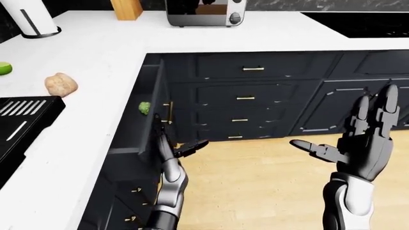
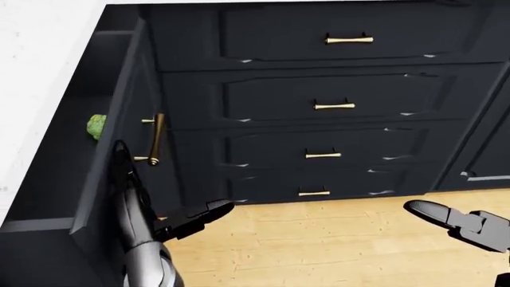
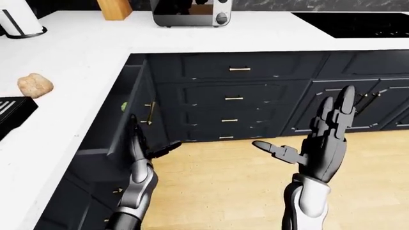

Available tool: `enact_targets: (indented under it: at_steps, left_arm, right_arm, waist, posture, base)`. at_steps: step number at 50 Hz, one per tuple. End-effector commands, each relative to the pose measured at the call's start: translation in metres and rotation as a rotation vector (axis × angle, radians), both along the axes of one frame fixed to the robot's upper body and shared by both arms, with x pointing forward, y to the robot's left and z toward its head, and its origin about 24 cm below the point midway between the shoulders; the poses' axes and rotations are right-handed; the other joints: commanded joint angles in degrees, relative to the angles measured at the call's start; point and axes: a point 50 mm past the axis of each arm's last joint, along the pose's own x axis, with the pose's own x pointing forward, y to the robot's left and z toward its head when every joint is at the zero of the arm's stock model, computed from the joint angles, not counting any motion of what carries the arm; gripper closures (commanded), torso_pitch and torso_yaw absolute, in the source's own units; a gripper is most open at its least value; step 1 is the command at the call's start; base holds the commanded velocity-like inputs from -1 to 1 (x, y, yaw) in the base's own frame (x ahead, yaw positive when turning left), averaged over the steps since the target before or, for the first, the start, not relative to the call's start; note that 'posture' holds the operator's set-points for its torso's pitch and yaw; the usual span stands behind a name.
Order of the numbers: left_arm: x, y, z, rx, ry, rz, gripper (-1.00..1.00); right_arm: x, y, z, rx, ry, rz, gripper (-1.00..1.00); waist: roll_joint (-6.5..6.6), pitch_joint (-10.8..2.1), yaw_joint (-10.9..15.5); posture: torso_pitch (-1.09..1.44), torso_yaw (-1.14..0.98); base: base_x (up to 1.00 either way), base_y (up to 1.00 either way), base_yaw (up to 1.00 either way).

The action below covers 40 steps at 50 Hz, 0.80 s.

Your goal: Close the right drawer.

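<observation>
**Open drawer on the left, flat hand at its face**

The drawer (image 2: 119, 125) stands pulled out of the dark cabinet run under the white table (image 1: 96, 52), at the left of all three views; its long axis runs along the table's edge, and its front panel faces right in the head view, so the closing direction is back toward the left of that view; the gold handle (image 2: 155, 139) is mounted on that panel, its bar running along the panel's length; a small green vegetable (image 2: 96, 127) lies loose inside and may roll when the drawer moves.

In judgement the drawer is a rigid box on slides, light with so little in it, and should travel with a steady flat push; the broad face beside the handle is the best place to bear on, since no grip is needed and a push near the middle is least likely to twist it on the slides.

The left hand (image 2: 136, 197) lies along the drawer's face below the handle, fingers (image 2: 119, 156) stretched straight against the panel and the thumb (image 2: 195, 215) stuck out over the floor, closed on nothing; whether the palm truly touches the panel I cannot tell.

Well apart at the right, the right hand (image 3: 326, 143) is raised over the floor, fingers spread upward and thumb out to the side, holding nothing.
</observation>
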Motion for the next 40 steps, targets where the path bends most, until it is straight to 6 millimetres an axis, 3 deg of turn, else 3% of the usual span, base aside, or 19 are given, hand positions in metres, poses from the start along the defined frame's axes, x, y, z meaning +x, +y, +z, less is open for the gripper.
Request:
enact_targets:
  at_steps: [1,40]
  left_arm:
    - [0.004,0.009,0.011,-0.023,-0.048,0.060,-1.00]
    - [0.018,0.039,0.027,-0.061,-0.075,0.179,-1.00]
  right_arm:
    - [-0.003,0.001,0.014,-0.030,-0.076,0.003,-1.00]
    - [-0.001,0.002,0.012,-0.029,-0.069,0.008,-1.00]
  waist:
    - [-0.32,-0.86,0.3]
    - [-0.11,-0.73,0.3]
  posture:
    - [0.00,0.00]
    - [0.00,0.00]
  base:
    - [0.00,0.00,0.00]
    - [0.00,0.00,0.00]
